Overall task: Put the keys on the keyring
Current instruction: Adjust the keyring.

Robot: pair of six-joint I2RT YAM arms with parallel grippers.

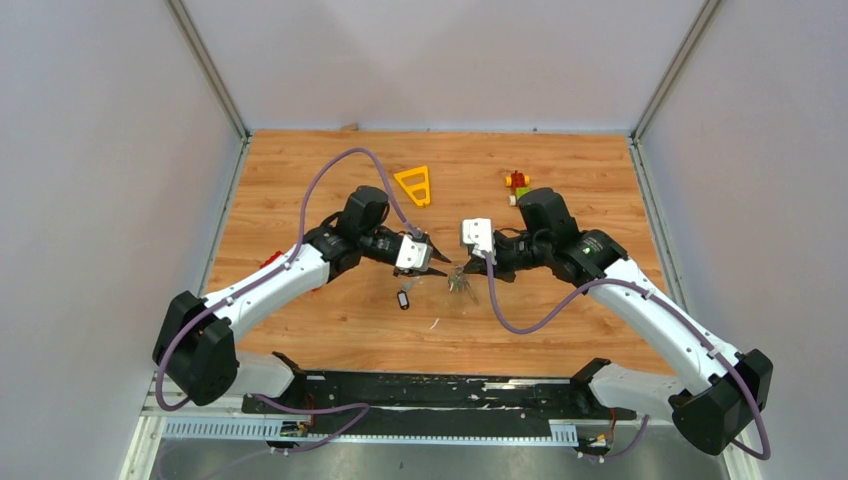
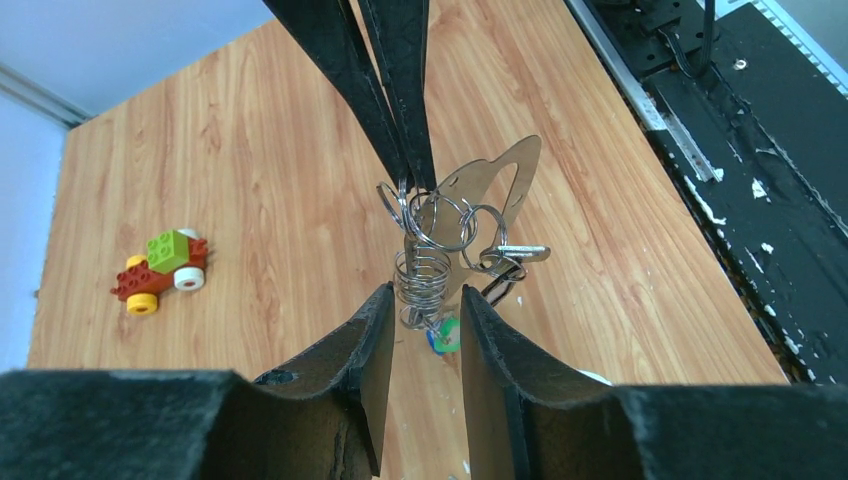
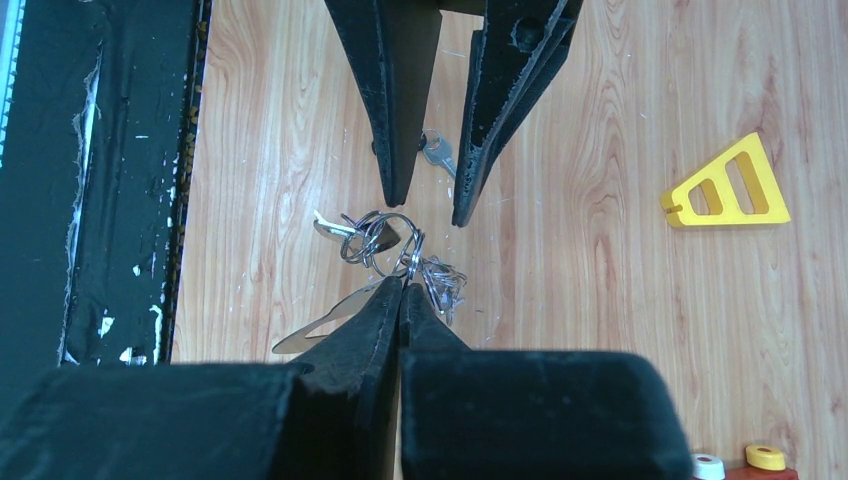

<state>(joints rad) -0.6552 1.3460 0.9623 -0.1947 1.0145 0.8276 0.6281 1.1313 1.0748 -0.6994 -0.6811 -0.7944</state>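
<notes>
A lone black-tagged key (image 1: 403,298) lies on the wooden table (image 1: 300,180) near the left gripper (image 2: 428,305), whose jaws stand partly apart on either side of the hanging keys (image 2: 425,275), gripping nothing that I can see. The silver keyring (image 2: 520,160) hangs among their rings, midway between the arms. The right gripper (image 3: 402,290) is pinched tight on one of those rings.

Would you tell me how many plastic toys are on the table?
2: the yellow triangle frame at far middle, the block car to its right. Something red under the left arm may be another.
</notes>
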